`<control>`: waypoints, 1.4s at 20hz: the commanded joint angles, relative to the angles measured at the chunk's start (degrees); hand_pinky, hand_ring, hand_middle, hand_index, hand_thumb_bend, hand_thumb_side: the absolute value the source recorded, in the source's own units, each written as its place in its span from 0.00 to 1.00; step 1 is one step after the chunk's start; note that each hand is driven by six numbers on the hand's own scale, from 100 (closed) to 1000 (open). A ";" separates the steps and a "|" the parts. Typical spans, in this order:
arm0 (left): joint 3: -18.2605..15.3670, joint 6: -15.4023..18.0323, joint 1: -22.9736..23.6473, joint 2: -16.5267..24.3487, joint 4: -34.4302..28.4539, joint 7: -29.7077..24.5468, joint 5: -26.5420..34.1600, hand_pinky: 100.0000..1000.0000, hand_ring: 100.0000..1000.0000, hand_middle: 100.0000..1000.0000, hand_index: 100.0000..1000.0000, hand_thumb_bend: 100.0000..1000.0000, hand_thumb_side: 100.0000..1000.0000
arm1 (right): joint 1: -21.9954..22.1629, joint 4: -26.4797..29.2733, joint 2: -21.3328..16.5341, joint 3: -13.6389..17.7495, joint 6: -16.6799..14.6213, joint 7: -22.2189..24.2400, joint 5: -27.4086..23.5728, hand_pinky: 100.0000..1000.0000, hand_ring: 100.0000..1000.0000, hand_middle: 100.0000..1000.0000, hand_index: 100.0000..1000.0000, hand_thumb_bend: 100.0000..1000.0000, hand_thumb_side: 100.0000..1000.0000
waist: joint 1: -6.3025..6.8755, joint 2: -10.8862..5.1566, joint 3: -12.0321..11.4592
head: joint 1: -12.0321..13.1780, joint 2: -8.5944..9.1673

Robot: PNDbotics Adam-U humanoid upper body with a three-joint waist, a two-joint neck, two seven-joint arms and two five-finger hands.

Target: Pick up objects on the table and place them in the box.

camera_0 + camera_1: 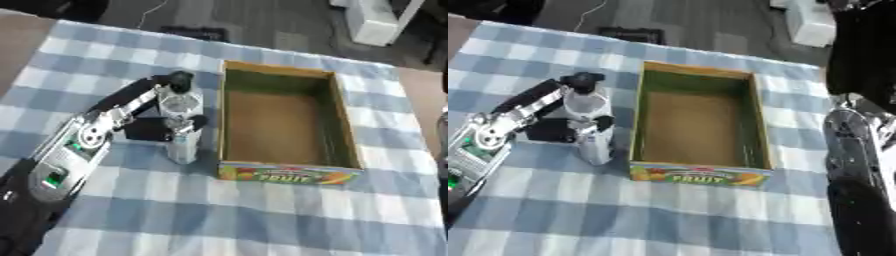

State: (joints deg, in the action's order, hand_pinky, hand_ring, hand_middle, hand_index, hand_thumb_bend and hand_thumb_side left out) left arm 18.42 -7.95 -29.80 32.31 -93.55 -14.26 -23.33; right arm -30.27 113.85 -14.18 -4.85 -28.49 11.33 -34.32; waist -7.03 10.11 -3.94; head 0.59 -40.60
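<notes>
Blue-and-white checked tablecloth [262,220] over a table, dark floor beyond the far edge. Nearest: left arm entering from the lower left, its left hand [171,117] curled round a clear plastic bottle [181,145] that stands on the cloth just left of the cardboard box [346,130], likely gripped for lifting over the wall; right arm shows at the right edge of the right eye view, hand visible. Farther: box stands open-topped, interior apparently vacant, fruit-printed front panel facing the robot.
</notes>
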 commanded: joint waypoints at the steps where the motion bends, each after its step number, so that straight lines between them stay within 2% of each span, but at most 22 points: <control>1: -0.67 -1.11 -0.73 0.08 0.14 3.62 -1.08 0.00 0.12 0.47 0.83 0.00 0.63 | -1.09 0.74 -0.17 0.32 -0.08 0.08 -0.25 0.34 0.37 0.47 0.62 0.00 0.77 | 0.31 -0.75 0.18 | 0.56 0.33; 2: -0.71 -1.49 -0.66 -0.01 0.33 5.32 -1.12 0.00 0.00 0.33 0.71 0.00 0.66 | -1.11 0.74 -0.16 0.33 -0.08 0.06 -0.27 0.34 0.37 0.47 0.62 0.00 0.77 | 0.32 -0.75 0.19 | 0.55 0.34; 4: -0.26 -1.76 -0.44 -0.13 0.89 8.01 -1.07 0.00 0.00 0.13 0.53 0.00 0.68 | -1.16 0.74 -0.14 0.32 -0.10 0.04 -0.32 0.34 0.37 0.46 0.62 0.00 0.77 | 0.34 -0.73 0.23 | 0.57 0.35; 5: 0.01 -1.62 -0.36 -0.17 1.24 8.71 -1.24 0.00 0.00 0.09 0.52 0.00 0.68 | -1.18 0.74 -0.13 0.31 -0.10 0.03 -0.33 0.34 0.37 0.46 0.62 0.00 0.77 | 0.35 -0.73 0.25 | 0.59 0.35; 6: 0.26 -1.34 -0.27 -0.20 1.63 9.15 -1.70 0.00 0.00 0.00 0.48 0.00 0.70 | -1.20 0.74 -0.12 0.30 -0.10 0.03 -0.35 0.34 0.37 0.46 0.62 0.00 0.77 | 0.36 -0.72 0.27 | 0.62 0.36; 10: 0.39 1.62 0.00 -0.72 3.15 13.91 -5.52 0.00 0.00 0.00 0.39 0.00 0.66 | -1.28 0.74 0.01 0.31 -0.10 -0.01 -0.41 0.34 0.37 0.46 0.62 0.00 0.77 | 0.30 -0.70 0.27 | 0.65 0.60; 14: -0.15 3.62 -0.37 -0.90 1.32 20.22 -7.78 0.00 0.00 0.00 0.36 0.00 0.64 | -1.26 0.74 0.10 0.42 -0.04 -0.23 -0.48 0.34 0.37 0.46 0.62 0.00 0.77 | 0.48 -0.85 -0.05 | 0.91 0.84; 15: -0.19 3.73 -0.73 -0.78 -0.11 21.33 -8.71 0.00 0.00 0.00 0.36 0.00 0.84 | -1.24 0.74 0.07 0.43 -0.05 -0.28 -0.49 0.34 0.37 0.46 0.62 0.00 0.77 | 0.53 -0.88 -0.11 | 0.89 1.01; 16: -0.16 3.97 -1.60 -0.66 -2.04 22.46 -9.73 0.00 0.00 0.00 0.35 0.00 0.64 | -1.23 0.74 0.07 0.42 -0.04 -0.32 -0.50 0.34 0.37 0.46 0.62 0.00 0.77 | 0.58 -0.93 -0.15 | 0.88 1.26; 21: 0.92 3.89 -8.18 -0.90 -8.94 25.42 -11.05 0.00 0.00 0.00 0.33 0.00 0.63 | -1.48 0.74 0.16 0.29 -0.32 -0.53 -0.85 0.34 0.37 0.46 0.62 0.00 0.76 | 0.88 -1.25 -0.04 | 1.76 1.88; 28: 2.81 5.00 -15.64 -2.03 -8.28 25.64 -9.49 0.00 0.00 0.00 0.31 0.00 0.63 | -2.33 0.74 0.91 -0.08 -0.58 -0.58 -1.92 0.34 0.37 0.46 0.62 0.00 0.76 | 1.33 -1.32 0.80 | 2.90 2.92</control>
State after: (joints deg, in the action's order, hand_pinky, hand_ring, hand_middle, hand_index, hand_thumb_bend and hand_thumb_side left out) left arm 21.12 -3.31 -44.15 30.27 -101.42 11.12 -33.28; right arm -31.68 113.85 -13.14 -4.93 -28.92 10.74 -35.89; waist -6.15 9.80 -3.16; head 3.04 -38.58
